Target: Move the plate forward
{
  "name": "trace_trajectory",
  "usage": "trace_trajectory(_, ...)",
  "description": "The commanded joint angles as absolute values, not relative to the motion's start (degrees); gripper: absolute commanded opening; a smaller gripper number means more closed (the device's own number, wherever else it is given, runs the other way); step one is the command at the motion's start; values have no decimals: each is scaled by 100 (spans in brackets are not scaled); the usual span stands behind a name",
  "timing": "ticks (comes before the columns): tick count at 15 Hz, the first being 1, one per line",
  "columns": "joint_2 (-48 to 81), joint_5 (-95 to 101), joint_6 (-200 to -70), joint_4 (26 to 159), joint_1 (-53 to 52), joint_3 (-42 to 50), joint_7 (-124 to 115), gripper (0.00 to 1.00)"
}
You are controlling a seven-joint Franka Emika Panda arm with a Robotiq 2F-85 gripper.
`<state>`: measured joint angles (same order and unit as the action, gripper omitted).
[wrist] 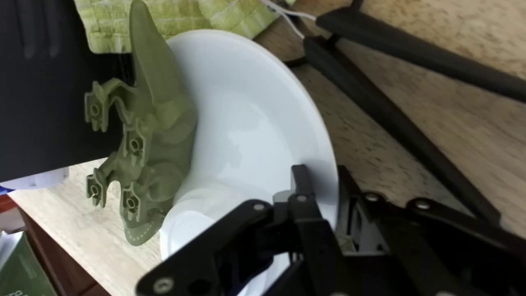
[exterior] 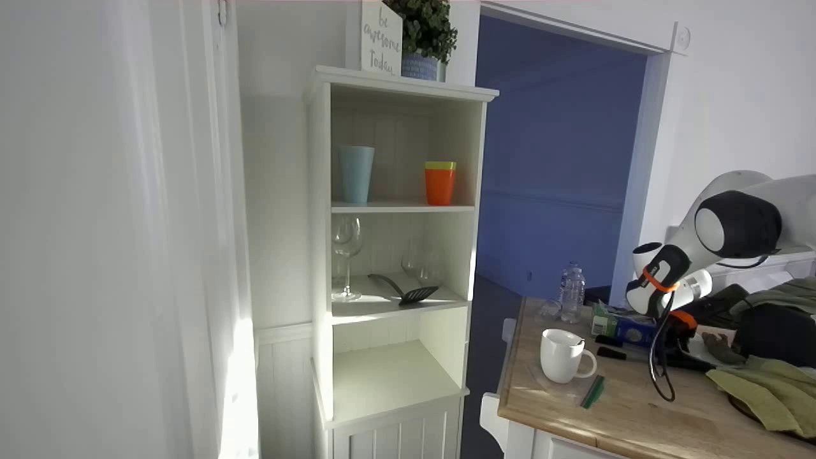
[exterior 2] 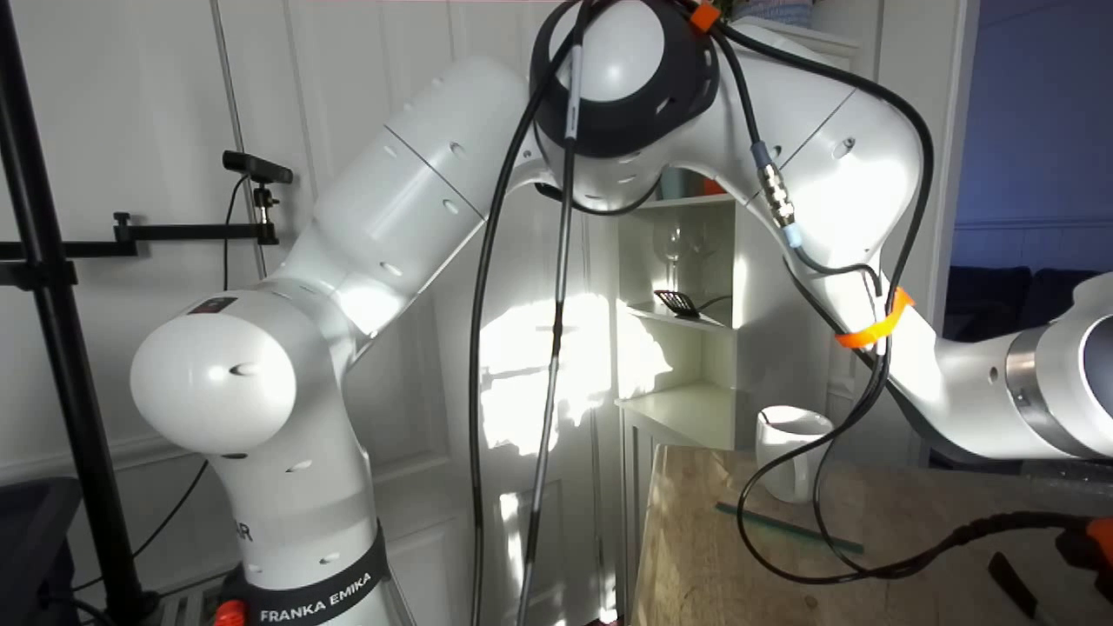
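Observation:
The white plate [wrist: 250, 107] lies on the wooden table in the wrist view. A green toy dinosaur [wrist: 160, 144] lies on its side over the plate's left part. My gripper [wrist: 324, 170] straddles the plate's right rim, one finger over the inner slope and one outside the edge. The fingers are mostly closed and appear to pinch the rim; the exact contact is partly hidden. A small white round container [wrist: 187, 230] is beside the lower part of the plate, partly hidden by the gripper. In an exterior view the plate [exterior: 703, 347] shows only partly behind the dark gripper area.
Black rods [wrist: 398, 123] lie right of the plate, a green cloth [wrist: 230, 16] above it, a black object [wrist: 49, 90] at left. A white mug [exterior: 561, 357], green strip [exterior: 593, 392], bottles [exterior: 572, 296] and a shelf unit [exterior: 398, 376] show in an exterior view.

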<state>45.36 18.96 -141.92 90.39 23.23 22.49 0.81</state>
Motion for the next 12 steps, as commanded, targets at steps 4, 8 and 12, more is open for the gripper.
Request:
trace_trajectory(4, 4439, 1799, -13636, 8911, 2376, 2207, 364, 4)
trace_trajectory(8, 4111, 1805, -13211, 9018, 2370, 2156, 592, 3)
trace_trajectory(12, 3780, 1783, -12704, 9121, 2394, 2060, 880, 2)
